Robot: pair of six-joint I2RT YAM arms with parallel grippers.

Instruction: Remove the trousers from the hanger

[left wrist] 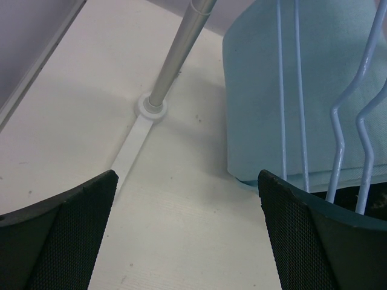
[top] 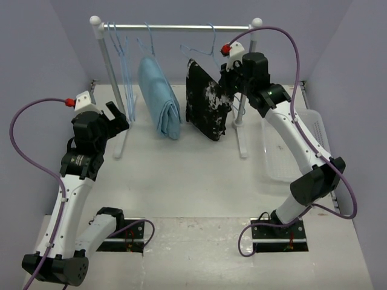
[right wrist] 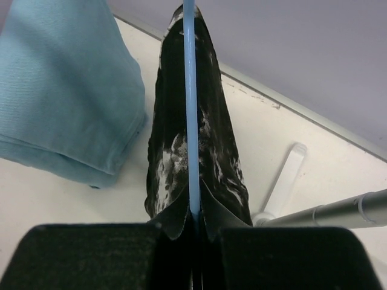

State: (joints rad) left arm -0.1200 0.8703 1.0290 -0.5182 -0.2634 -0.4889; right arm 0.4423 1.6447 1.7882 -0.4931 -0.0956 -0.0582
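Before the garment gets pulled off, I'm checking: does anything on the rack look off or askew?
Nothing spilled or damaged. One oddity: the right gripper is shut right where the thin light-blue wire hanger runs between its fingers, so it seems to pinch the wire along with the black, white-speckled trousers.

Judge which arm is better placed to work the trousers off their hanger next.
Right, probably. The right gripper is shut on the hanger at the speckled trousers. The left gripper hangs open near the rack post, with the light-blue garment between it and the trousers.
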